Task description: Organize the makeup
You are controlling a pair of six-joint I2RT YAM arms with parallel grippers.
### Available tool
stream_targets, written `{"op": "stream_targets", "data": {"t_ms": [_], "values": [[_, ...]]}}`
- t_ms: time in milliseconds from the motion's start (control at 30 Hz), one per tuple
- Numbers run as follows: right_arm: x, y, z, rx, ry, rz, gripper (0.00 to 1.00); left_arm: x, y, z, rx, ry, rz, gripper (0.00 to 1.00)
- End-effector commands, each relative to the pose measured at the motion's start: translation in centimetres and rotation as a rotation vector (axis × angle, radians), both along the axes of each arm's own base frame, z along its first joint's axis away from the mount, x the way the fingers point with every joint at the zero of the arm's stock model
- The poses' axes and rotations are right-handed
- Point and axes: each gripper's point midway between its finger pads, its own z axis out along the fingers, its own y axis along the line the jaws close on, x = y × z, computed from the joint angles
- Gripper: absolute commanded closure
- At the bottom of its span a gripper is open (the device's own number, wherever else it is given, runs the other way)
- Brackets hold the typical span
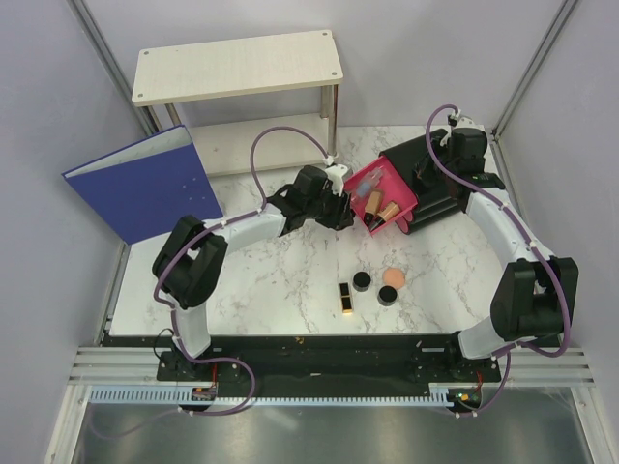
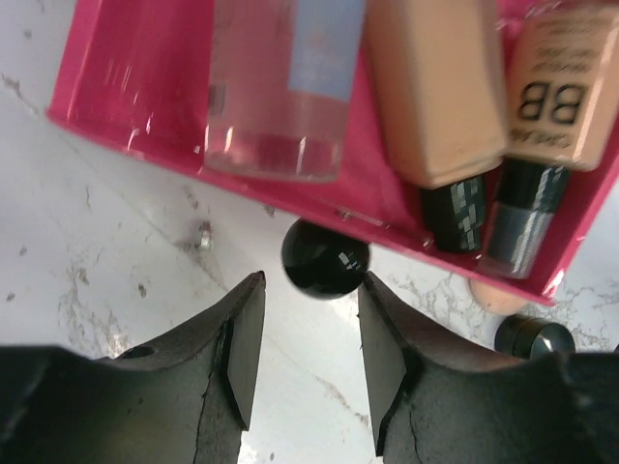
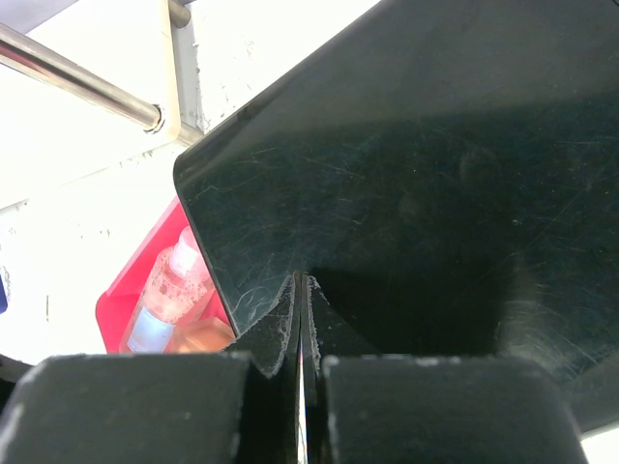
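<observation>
Two peach tubes (image 1: 380, 208) with dark caps lie in the pulled-out pink drawer (image 1: 398, 182); the left wrist view shows them (image 2: 440, 87) beside a clear bottle (image 2: 280, 87). On the table lie a black-and-gold lipstick (image 1: 345, 298), two black jars (image 1: 362, 281) (image 1: 389, 295) and a peach puff (image 1: 394, 276). My left gripper (image 1: 340, 215) (image 2: 309, 285) is open and empty, just left of the drawer's front, above the table. The drawer's black knob shows beyond its fingertips. My right gripper (image 1: 426, 177) (image 3: 303, 280) is shut, its tips against the black organizer box (image 3: 435, 174).
The organizer box (image 1: 440, 179) stands at the back right. A white shelf (image 1: 237, 68) stands at the back and a blue binder (image 1: 145, 184) leans at the left. Marble tabletop (image 1: 280, 280) lies in front of the drawer.
</observation>
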Motion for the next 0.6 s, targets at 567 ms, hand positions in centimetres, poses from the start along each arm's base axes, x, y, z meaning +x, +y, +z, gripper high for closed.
{"op": "stream_targets", "data": {"t_ms": [567], "values": [[-11.2, -1.9, -13.3, -0.111, 0.606, 0.004, 1.0, 3.1, -3.7, 7.5, -0.135, -0.217, -0.057, 0.87]]}}
